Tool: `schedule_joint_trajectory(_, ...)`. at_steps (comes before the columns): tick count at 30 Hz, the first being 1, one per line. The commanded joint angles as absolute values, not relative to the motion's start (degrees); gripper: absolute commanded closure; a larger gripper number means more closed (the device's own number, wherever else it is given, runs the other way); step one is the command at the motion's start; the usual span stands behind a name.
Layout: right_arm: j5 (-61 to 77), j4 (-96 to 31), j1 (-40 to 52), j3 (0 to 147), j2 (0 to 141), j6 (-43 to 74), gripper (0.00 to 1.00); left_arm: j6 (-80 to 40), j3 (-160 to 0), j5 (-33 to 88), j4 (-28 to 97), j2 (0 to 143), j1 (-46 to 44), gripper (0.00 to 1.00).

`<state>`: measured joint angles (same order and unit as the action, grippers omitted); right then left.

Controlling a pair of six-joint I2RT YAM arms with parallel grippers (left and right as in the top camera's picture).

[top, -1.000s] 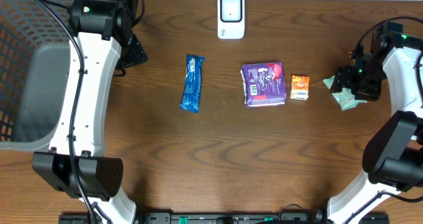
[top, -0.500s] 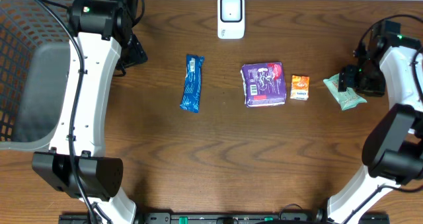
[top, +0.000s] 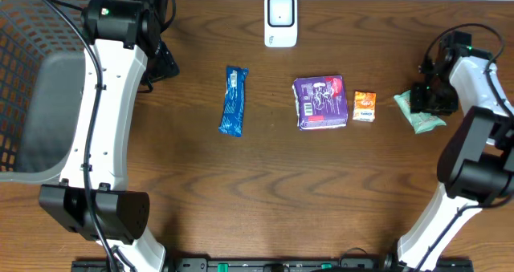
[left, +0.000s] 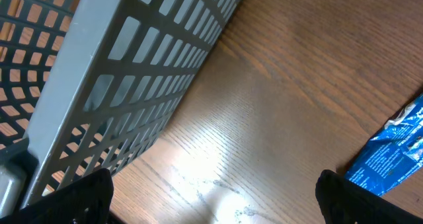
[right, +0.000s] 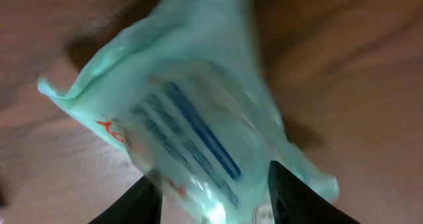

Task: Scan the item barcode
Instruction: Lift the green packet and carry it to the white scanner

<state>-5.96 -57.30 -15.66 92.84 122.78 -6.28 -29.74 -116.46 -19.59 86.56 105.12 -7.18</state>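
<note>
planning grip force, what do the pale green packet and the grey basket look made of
Pale green packet: thin, soft plastic film, apparently; glossy, slightly translucent, crinkled, with printed stripes.
Grey basket: rigid moulded plastic, probably; matte lattice wall with uniform holes.

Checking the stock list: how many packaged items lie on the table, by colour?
Blue wrapper: 1
Purple packet: 1
Orange box: 1
Green pouch: 1
Total: 4

Mint-green pouch with blue stripes, blue wrapper, purple packet, orange box
</note>
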Motion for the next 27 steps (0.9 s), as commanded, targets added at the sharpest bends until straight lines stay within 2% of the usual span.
schedule_joint_trajectory(1,-6.1,-56.5,-15.3,92.8,126.1,-6.9,0.55,-29.4,-116.0,-19.8,86.7,105.2,-7.0,0.02)
schedule_joint_trajectory(4,-5.8,-55.9,-15.3,92.8,127.9,-6.9,0.63,-29.4,-116.0,-19.8,86.7,105.2,-7.0,0.02)
schedule_joint_trajectory(5,-5.6,-55.9,-15.4,92.8,128.4,-6.9,0.71,-29.4,-116.0,-19.8,86.7,105.2,-7.0,0.02)
schedule_joint_trajectory(6,-4.7,-55.9,-15.3,92.8,128.8,-6.9,0.83,-29.4,-116.0,-19.8,86.7,105.2,-7.0,0.02)
schedule_joint_trajectory(8,-2.0,-56.0,-15.3,92.8,129.0,-6.9,0.99,-29.4,-116.0,-19.8,86.7,105.2,-7.0,0.02)
schedule_joint_trajectory(14,9.3,-59.5,-15.4,94.5,127.9,-4.7,0.99,-29.4,-116.0,-19.8,86.7,105.2,-7.0,0.02)
schedule_joint_trajectory(22,41.5,-77.6,-15.4,105.8,126.9,-4.8,0.99,-29.4,-116.0,-19.8,86.7,105.2,-7.0,0.02)
schedule_joint_trajectory(27,50.4,-84.4,-15.3,111.4,126.9,-4.8,0.99,-29.4,-116.0,-19.8,86.7,105.2,-7.0,0.02)
